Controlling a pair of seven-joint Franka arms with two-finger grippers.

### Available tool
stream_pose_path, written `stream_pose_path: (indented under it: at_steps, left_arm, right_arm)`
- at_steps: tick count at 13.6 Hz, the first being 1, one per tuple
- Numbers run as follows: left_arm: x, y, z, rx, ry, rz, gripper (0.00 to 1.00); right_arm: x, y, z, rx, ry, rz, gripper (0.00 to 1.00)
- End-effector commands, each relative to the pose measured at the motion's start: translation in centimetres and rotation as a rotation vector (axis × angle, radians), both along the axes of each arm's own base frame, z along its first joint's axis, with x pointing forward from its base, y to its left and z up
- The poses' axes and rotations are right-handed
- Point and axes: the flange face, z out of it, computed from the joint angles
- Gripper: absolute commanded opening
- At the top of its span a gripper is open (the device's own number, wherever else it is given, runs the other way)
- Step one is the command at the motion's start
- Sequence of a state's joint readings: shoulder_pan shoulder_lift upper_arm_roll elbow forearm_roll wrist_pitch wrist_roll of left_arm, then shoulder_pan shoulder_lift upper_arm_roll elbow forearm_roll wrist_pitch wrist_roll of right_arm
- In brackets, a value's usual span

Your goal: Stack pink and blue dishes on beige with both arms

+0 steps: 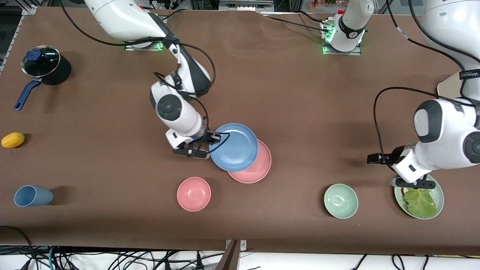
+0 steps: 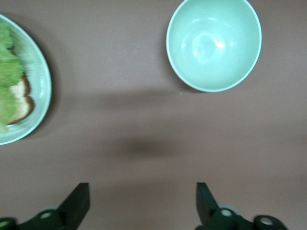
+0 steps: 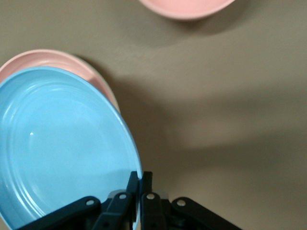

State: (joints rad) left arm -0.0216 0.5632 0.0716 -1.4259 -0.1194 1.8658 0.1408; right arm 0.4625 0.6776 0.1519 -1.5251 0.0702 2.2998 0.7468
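Note:
My right gripper (image 1: 214, 139) (image 3: 142, 179) is shut on the rim of the blue plate (image 1: 236, 147) (image 3: 62, 148) and holds it just above the pink plate (image 1: 255, 168) (image 3: 45, 58). The blue plate overlaps the pink one, set off toward the right arm's end of the table. A thin cream edge (image 3: 113, 98) shows under the pink plate in the right wrist view; the beige plate is otherwise hidden. My left gripper (image 1: 412, 183) (image 2: 143, 201) moves open and empty over bare table, between the mint bowl and the lettuce plate.
A pink bowl (image 1: 194, 194) (image 3: 184, 7) sits nearer the camera than the plates. A mint bowl (image 1: 341, 200) (image 2: 213, 45) and a lettuce plate (image 1: 439, 195) (image 2: 41, 91) lie by the left arm. A blue cup (image 1: 32, 196), a yellow fruit (image 1: 13, 140) and a lidded pot (image 1: 45, 65) stand at the right arm's end.

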Motion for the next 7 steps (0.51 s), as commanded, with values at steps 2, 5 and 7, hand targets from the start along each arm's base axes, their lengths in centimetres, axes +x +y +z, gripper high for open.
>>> stream_pose_path:
  at_steps: [2, 5, 7]
  left_arm:
    - [-2.0, 0.7, 6.2, 0.011, 0.004, -0.037, 1.0]
    - [-3.7, 0.0, 11.6, 0.048, -0.021, -0.061, 1.0]
    - [-4.8, 0.1, 14.8, 0.069, -0.059, -0.069, 1.0]
  right_arm:
    - [-0.3, 2.4, -1.6, 0.031, -0.029, -0.071, 0.0]
    - [0.4, 3.0, -1.4, 0.048, -0.05, -0.073, 0.0]
    - [1.1, 3.2, -1.4, 0.057, -0.06, -0.076, 0.0]
